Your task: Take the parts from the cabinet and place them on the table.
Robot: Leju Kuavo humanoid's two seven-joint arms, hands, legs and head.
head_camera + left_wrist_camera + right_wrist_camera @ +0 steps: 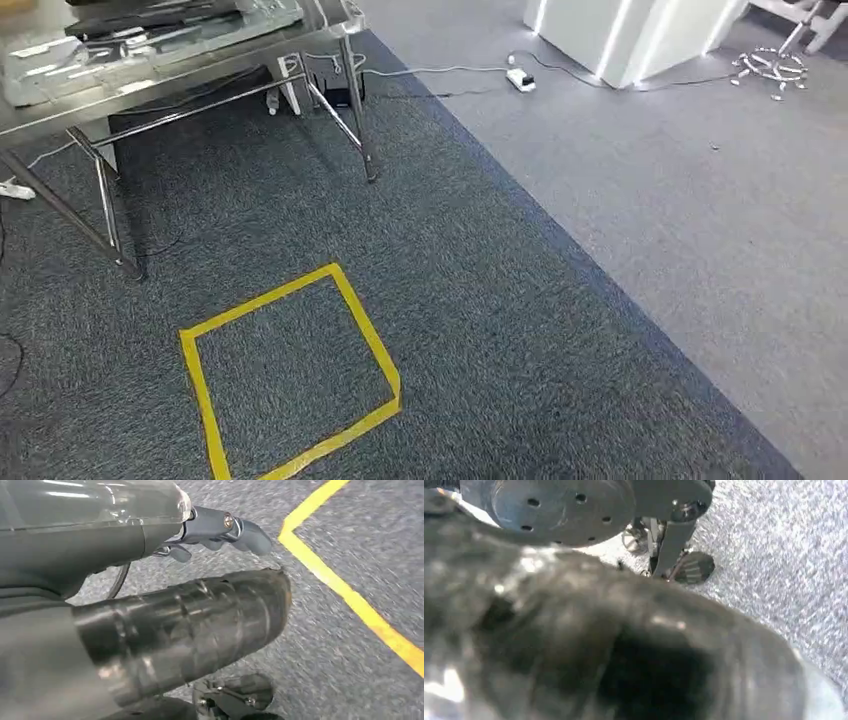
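Observation:
In the left wrist view my left hand (215, 527) holds a dark, glossy cylindrical part (190, 625), with the grey thumb on one side of it and darker fingers (235, 695) on the other. It hangs above dark carpet beside a yellow tape line (350, 597). A big, blurred dark part (599, 650) lies close to the right wrist camera, and my right hand (669, 530) reaches past it. The steel table (200, 75) stands at the far left of the head view, carrying clear trays.
A yellow tape square (365, 320) marks the dark carpet in front of the table. The table's slanted legs (105, 210) reach the floor. Lighter carpet (700, 200) lies to the right, with a white unit (620, 30), a power strip (520, 78) and a chair base (770, 68) beyond.

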